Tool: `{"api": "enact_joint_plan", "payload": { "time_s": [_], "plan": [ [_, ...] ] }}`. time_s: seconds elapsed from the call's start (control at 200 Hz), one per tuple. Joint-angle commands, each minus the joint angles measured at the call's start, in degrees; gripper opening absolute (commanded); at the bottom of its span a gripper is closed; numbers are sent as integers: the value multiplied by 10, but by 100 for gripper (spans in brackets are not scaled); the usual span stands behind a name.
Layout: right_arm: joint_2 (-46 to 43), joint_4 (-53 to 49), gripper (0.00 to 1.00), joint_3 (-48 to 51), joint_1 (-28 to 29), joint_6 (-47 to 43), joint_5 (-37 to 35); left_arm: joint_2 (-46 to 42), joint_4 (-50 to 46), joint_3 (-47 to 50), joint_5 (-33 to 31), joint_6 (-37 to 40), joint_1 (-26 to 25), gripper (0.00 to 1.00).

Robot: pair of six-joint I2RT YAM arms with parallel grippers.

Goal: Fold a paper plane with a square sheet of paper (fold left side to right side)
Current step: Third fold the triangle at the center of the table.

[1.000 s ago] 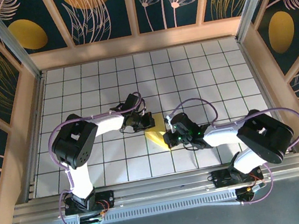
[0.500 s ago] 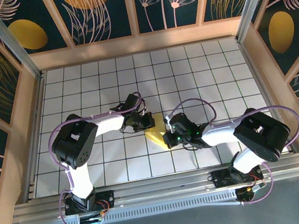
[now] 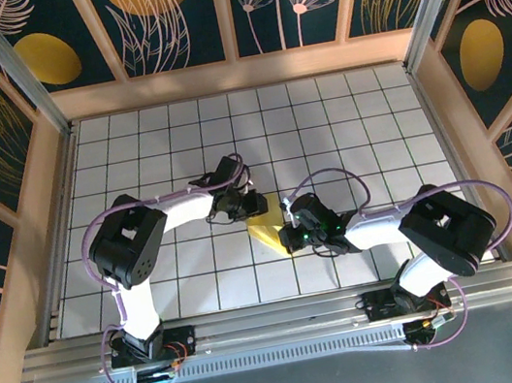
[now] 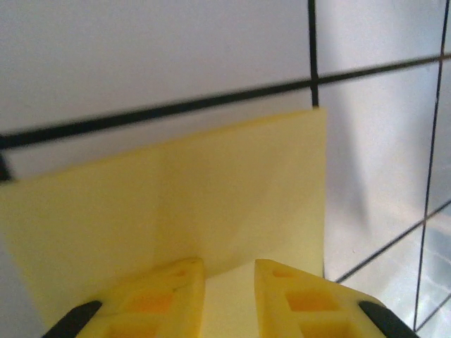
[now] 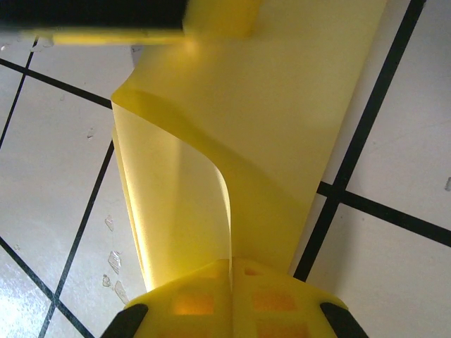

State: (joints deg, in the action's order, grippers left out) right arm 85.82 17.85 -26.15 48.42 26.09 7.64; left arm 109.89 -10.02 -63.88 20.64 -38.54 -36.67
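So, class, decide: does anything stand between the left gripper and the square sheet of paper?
Nothing visible does. The left gripper sits right at the edge of the square sheet of paper, its jaws slightly apart. The right gripper is shut on the sheet.

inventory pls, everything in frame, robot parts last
square sheet of paper: one, pale yellow, partly curled over, on the table between the two sets of fingers
table: one, white tiles with black grid lines, centre
wall panels: several, dark blue with gold ovals and pale plant outlines, around the table
wooden frame: one, light wood, bordering table and panels
metal rails: silver, near edge, by the arm bases
left arm: one, black and white, purple cable, near left
right arm: one, same colours, near right
left fingers: two, yellow, slightly apart at the sheet's edge
right fingers: two, yellow, shut on the sheet's curled edge
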Motion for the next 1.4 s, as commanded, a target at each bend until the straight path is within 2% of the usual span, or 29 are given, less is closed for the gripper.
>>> {"api": "enact_joint_plan", "payload": {
  "time_s": [0.0, 0.09, 0.18, 0.31, 0.43, 0.55, 0.821, 1.046, 1.396],
  "plan": [
    [14, -26, 0, 3, -1, 11, 8, -34, -37, -25, -35, 17, 28, 26],
    [15, -27, 0, 3, -1, 11, 9, -64, -39, -18, -45, 26, 32, 24],
    [15, -26, 0, 2, 0, 11, 10, -102, -17, 19, -30, 27, 31, 15],
    [17, -25, 0, 1, -1, 11, 14, -170, 71, 120, 32, -2, 23, 9],
    [19, -27, 0, -1, -1, 10, 15, -193, 135, 178, 78, -36, -9, 7],
    [20, -31, 0, -2, -1, 10, 14, -186, 157, 195, 88, -59, -37, 6],
    [22, -33, 0, -5, 0, 11, 14, -133, 185, 207, 94, -81, -59, 4],
    [25, -37, 0, -7, 0, 8, 13, -98, 192, 201, 99, -79, -68, 5],
    [30, -38, 0, -7, 0, 7, 13, -92, 164, 210, 64, -74, -70, 4]
  ]
}}
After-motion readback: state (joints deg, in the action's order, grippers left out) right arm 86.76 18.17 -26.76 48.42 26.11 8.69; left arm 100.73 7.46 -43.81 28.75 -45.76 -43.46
